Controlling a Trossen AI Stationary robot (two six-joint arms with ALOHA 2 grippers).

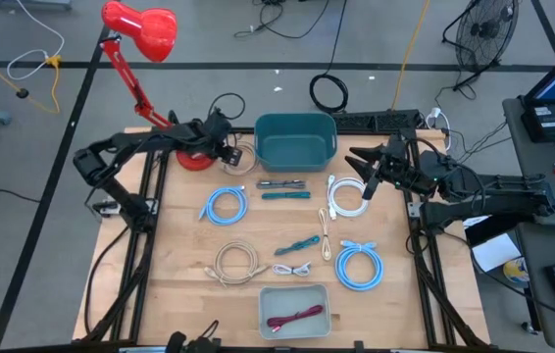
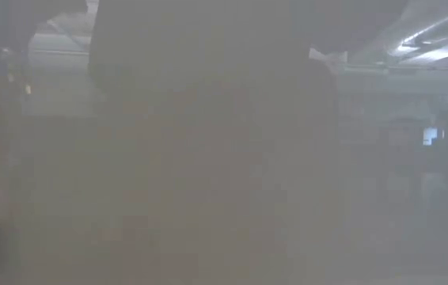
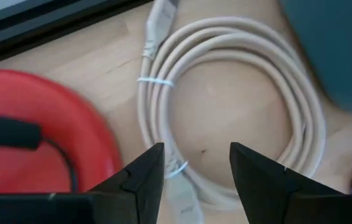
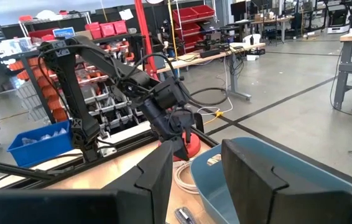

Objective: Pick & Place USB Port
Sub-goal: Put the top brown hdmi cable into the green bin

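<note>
**Left jaws spread over beige coil**

Spread apart and empty, the left gripper [image 3: 193, 163] hangs directly above the beige cable [image 3: 226, 112], upper left of centre in the high view, beside the teal bin [image 1: 295, 140]. Farther off, the right gripper [image 4: 196, 168] waits half-parted, holding nothing.

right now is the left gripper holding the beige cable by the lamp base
No, the left gripper hangs open above the coiled beige cable beside the red lamp base, with nothing between its fingers.
</note>
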